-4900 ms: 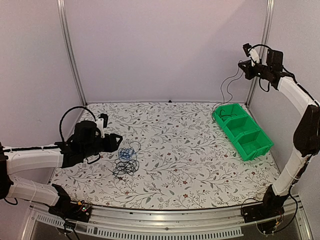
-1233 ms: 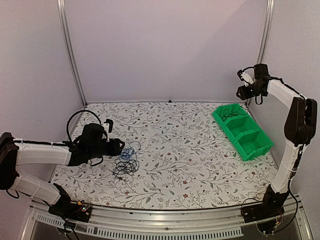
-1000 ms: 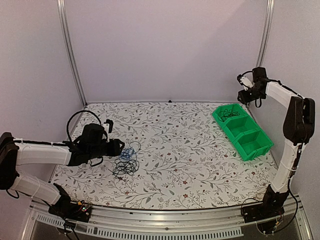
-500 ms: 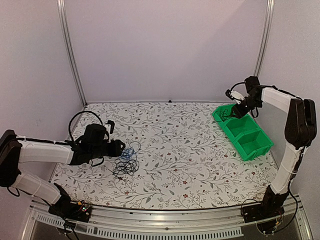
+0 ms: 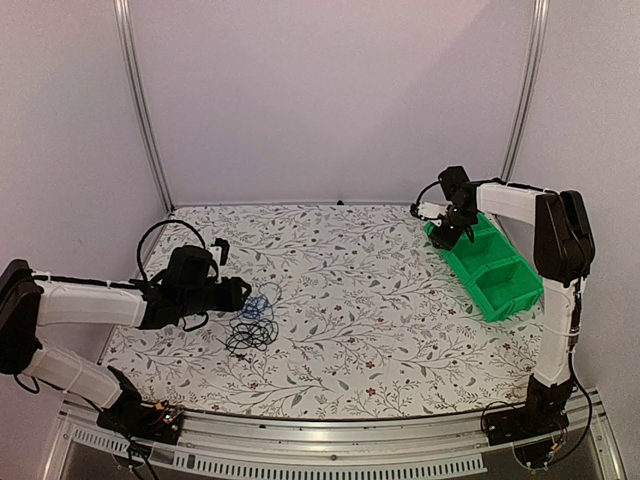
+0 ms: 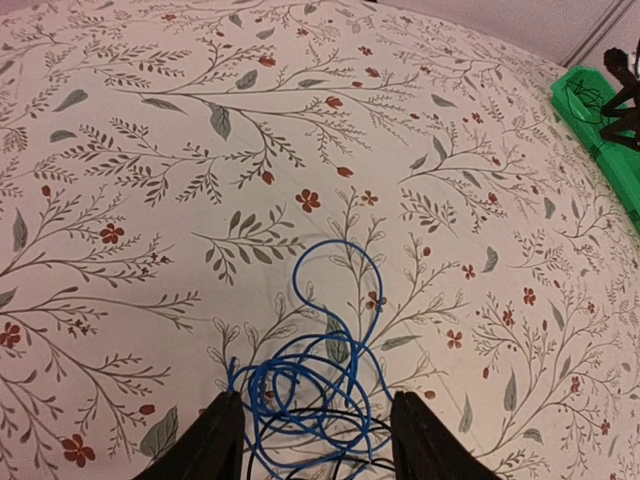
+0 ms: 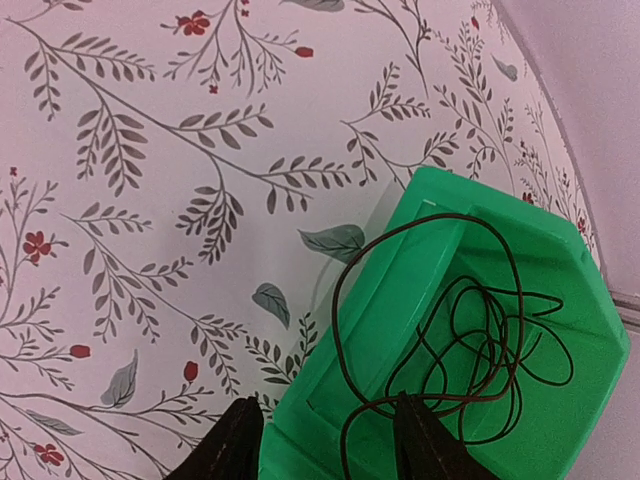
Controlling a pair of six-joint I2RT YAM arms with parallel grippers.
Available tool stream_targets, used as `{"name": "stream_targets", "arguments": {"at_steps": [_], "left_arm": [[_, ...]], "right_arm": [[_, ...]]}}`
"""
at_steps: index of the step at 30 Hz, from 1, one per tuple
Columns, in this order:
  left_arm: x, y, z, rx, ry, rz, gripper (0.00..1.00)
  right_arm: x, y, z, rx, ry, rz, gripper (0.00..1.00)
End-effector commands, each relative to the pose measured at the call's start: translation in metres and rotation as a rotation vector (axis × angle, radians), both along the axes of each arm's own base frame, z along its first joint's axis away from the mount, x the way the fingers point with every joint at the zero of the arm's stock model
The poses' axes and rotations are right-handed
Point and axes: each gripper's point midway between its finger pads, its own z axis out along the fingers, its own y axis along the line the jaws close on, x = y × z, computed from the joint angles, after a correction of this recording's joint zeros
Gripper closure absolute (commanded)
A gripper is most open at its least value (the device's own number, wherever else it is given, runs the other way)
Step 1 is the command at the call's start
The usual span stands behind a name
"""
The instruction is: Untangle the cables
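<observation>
A small tangle of thin cables lies on the flowered table left of the middle, with a blue cable at its far side and black cables nearer. My left gripper is open and low just left of it. In the left wrist view the blue cable loops between my fingers, with black cable beneath. My right gripper is open over the far end of the green bin. A black cable lies coiled in that end compartment, one loop over the rim.
The green bin has three compartments in a row along the right side of the table. The flowered table cover runs between the tangle and the bin. Metal frame posts stand at the back corners.
My right arm has come down from high at the back right to the bin's far end, and the black cable it hung from now lies in the bin. My left gripper has barely moved.
</observation>
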Motion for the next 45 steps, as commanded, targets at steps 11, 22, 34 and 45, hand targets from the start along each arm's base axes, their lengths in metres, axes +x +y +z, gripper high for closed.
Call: {"name": "stream_targets", "arguments": {"at_steps": [11,22,34,45], "left_arm": [[0.0,-0.001,0.001,-0.026,-0.014,0.005,0.5],[-0.003,0.002,-0.003,-0.032,-0.01,0.012,0.5],[-0.005,0.002,-0.006,-0.04,-0.004,0.013,0.5],[-0.005,0.001,-0.005,-0.047,-0.004,0.01,0.5]], "right_arm": [[0.023,-0.026,0.006,-0.14,-0.085,-0.101,0.87],[0.048,-0.056,0.015,-0.193,-0.138,-0.162,1.0],[0.064,-0.108,0.007,-0.24,-0.128,-0.243,1.0],[0.054,-0.071,0.008,-0.009,-0.049,-0.217,0.89]]}}
